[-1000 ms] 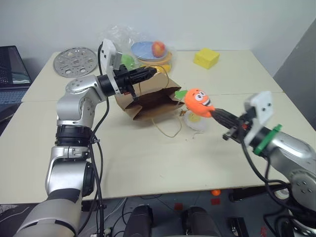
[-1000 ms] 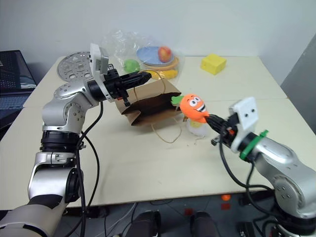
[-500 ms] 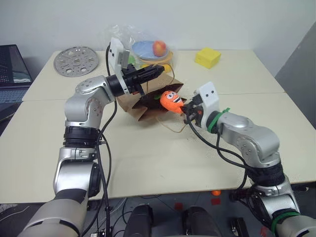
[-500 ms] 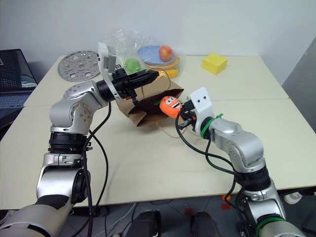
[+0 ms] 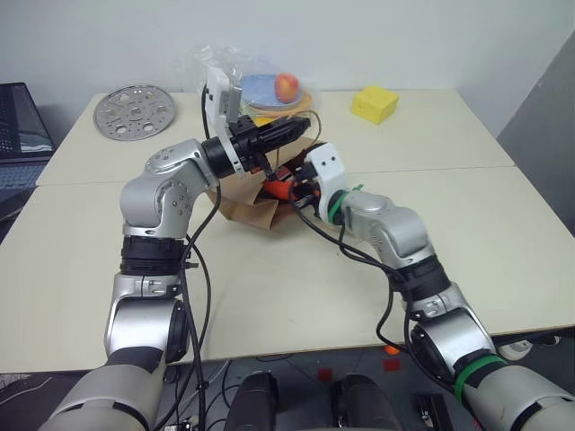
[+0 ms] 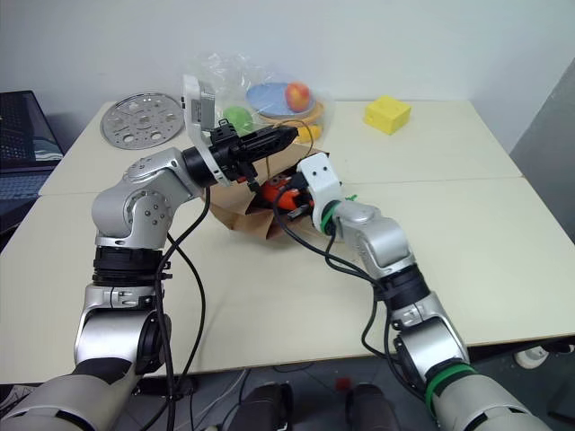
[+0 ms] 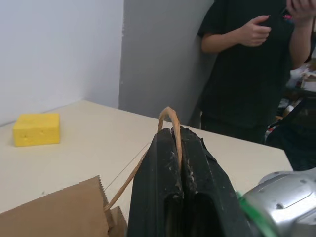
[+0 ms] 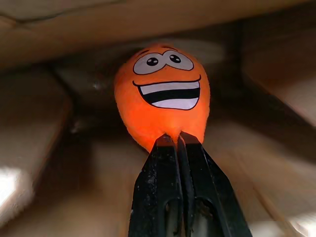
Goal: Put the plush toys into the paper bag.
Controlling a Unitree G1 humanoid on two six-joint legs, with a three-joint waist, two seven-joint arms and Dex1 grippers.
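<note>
The brown paper bag (image 5: pixel 241 209) lies on its side in the middle of the table, mouth towards my right arm. My left gripper (image 5: pixel 301 122) is shut on the bag's tan cord handle (image 7: pixel 168 114) and holds the upper lip of the mouth raised. My right gripper (image 8: pixel 177 140) is shut on the narrow end of the orange carrot plush toy (image 8: pixel 162 94). The grinning toy (image 6: pixel 286 191) is inside the bag's mouth, with brown paper walls around it.
Behind the bag stands a clear plastic bag of fruit (image 5: pixel 269 86). A yellow block (image 5: pixel 375 104) sits at the back right, a round metal disc (image 5: pixel 137 110) at the back left, a laptop (image 5: pixel 18 121) at the far left. A person in black (image 7: pixel 252 64) stands beyond the table.
My right arm has swung left and forward, carrying the carrot toy from beside the bag into its mouth. The left gripper has kept its hold on the handle.
</note>
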